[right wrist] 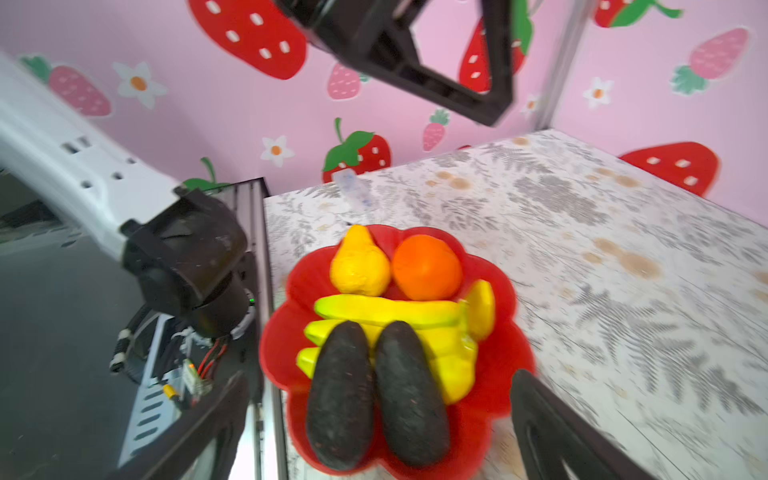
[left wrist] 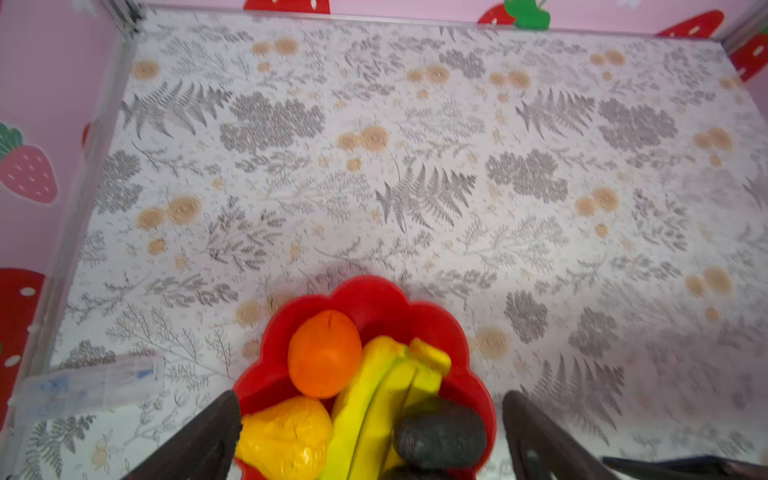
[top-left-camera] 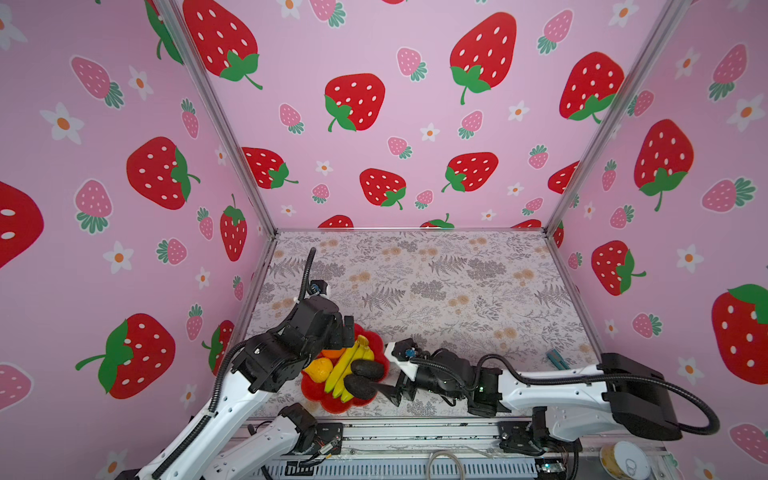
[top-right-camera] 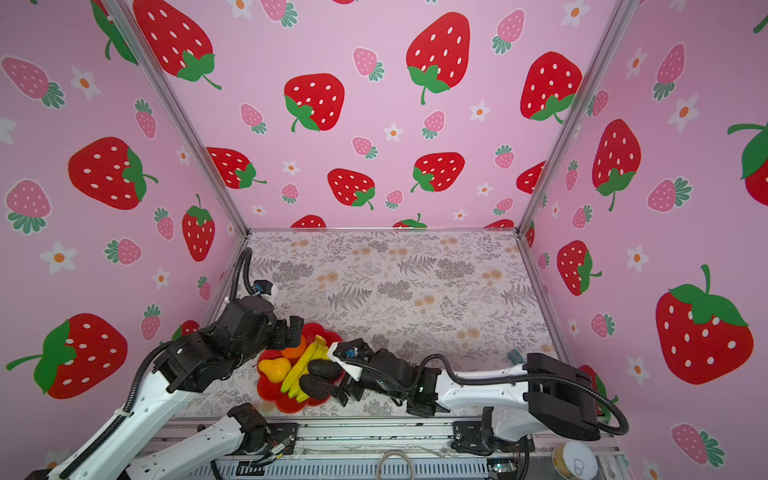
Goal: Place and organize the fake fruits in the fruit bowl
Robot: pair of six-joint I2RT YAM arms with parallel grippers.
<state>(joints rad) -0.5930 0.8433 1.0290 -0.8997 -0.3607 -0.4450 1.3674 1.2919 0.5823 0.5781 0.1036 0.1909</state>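
We are holding our left fingers (left wrist: 199, 440) and right fingers (right wrist: 548, 428) wide open and empty at the scalloped red fruit bowl (right wrist: 505, 332), all five fake fruits (right wrist: 395, 311) lying inside.

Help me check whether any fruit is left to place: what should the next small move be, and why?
Probably draw the right gripper straight back from the red fruit bowl: its jaws stand open and empty beside the two avocados, and the banana bunch, orange and pear lie in the bowl, so no fruit seems left outside.
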